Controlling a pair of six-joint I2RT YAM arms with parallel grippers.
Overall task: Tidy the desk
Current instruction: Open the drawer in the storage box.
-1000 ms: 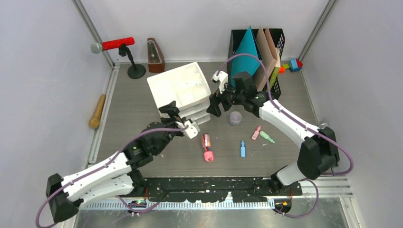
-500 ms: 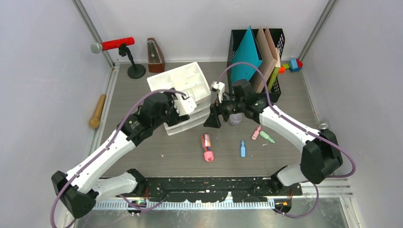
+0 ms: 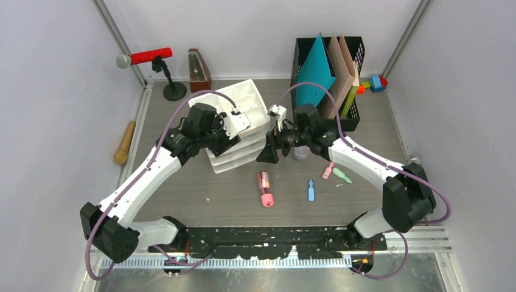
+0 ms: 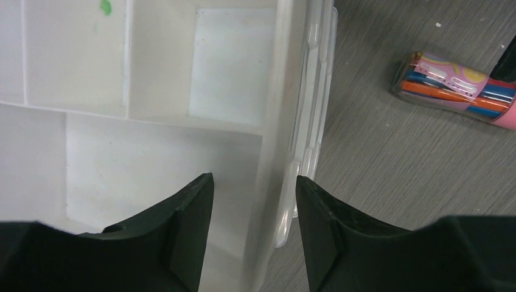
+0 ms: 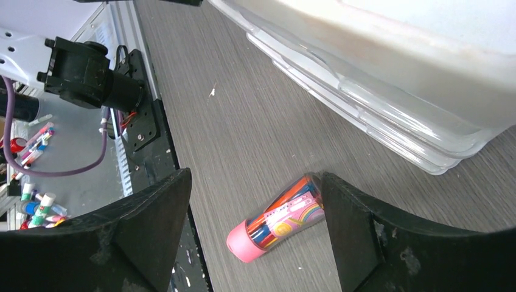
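Now, left gripper parted astride organizer tray rim, right gripper wide, empty, above pen case.

Room near left, clutter elsewhere
The tray stack fills the centre; a pen tube and 3 markers lie right of it; the desk is bare near left.

From above, the left arm covers part of the white tray. The right arm hides half of a small clear plastic cup. The little coloured blocks at the back are too small to make out. In the left wrist view, the tube of pens is cut off at the right edge. In the right wrist view, the tray looks blurry and runs off the top.
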